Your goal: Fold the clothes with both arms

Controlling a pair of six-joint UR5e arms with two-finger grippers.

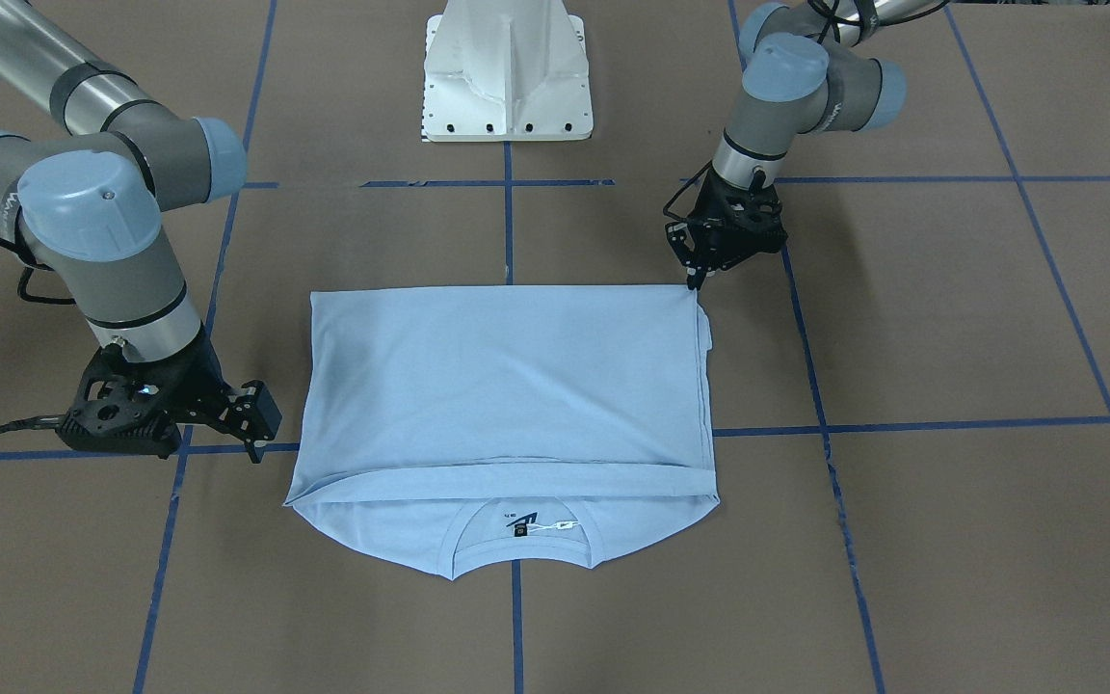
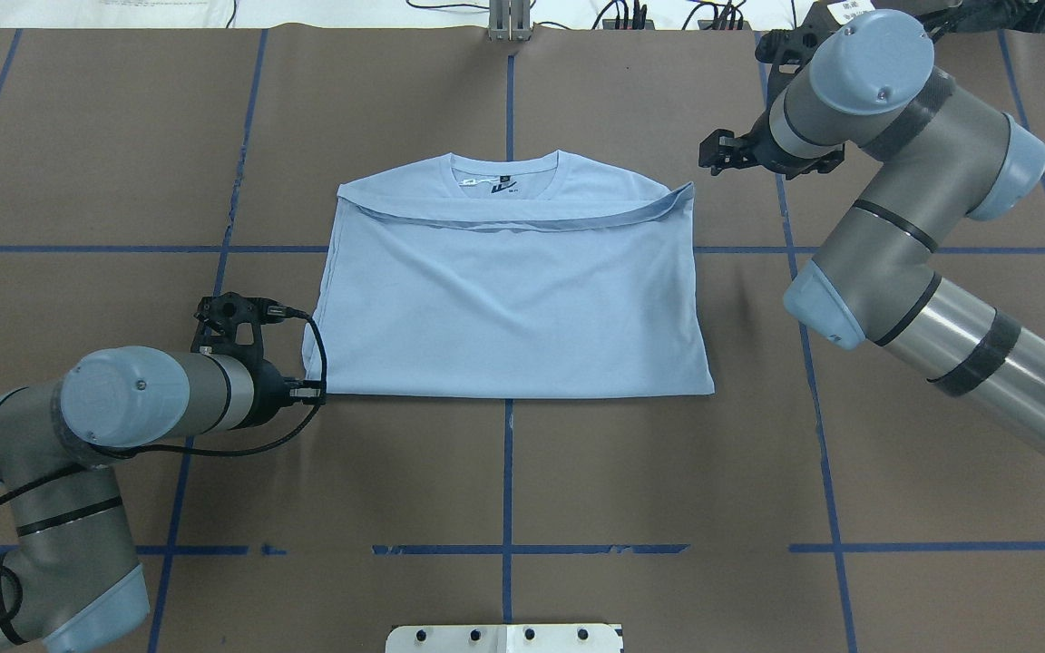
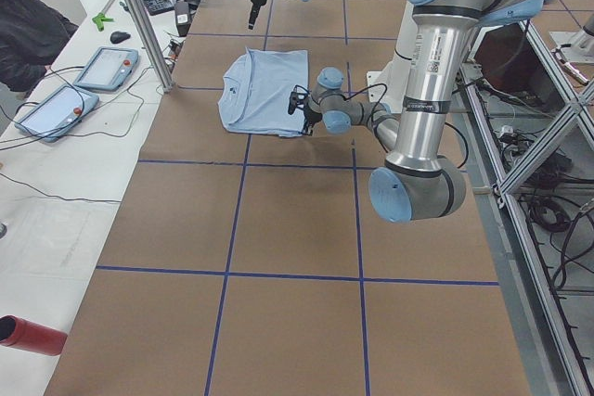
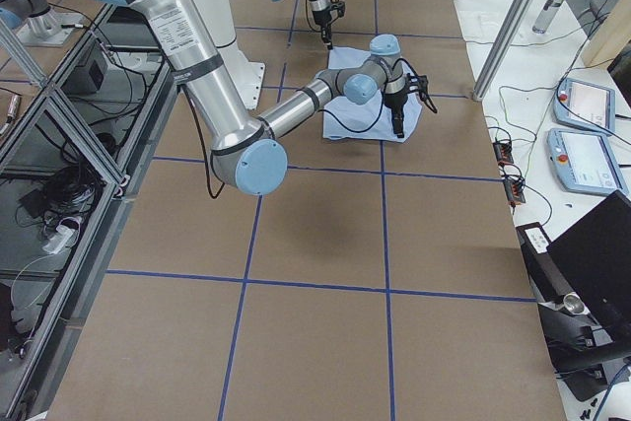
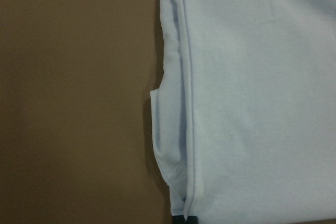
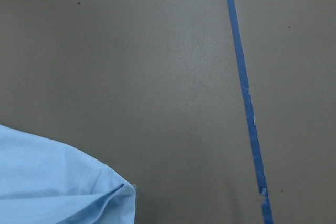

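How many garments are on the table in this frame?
1. A light blue T-shirt lies folded flat at the middle of the table, neck end away from the robot. Anything lying beneath it would be hidden.

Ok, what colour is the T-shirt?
The T-shirt is light blue, clearest in the overhead exterior view.

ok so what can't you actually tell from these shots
Right gripper: jaw gap, seen edge-on.
Neck label wording: too small.
What's under the folded-up half: covered in every view.
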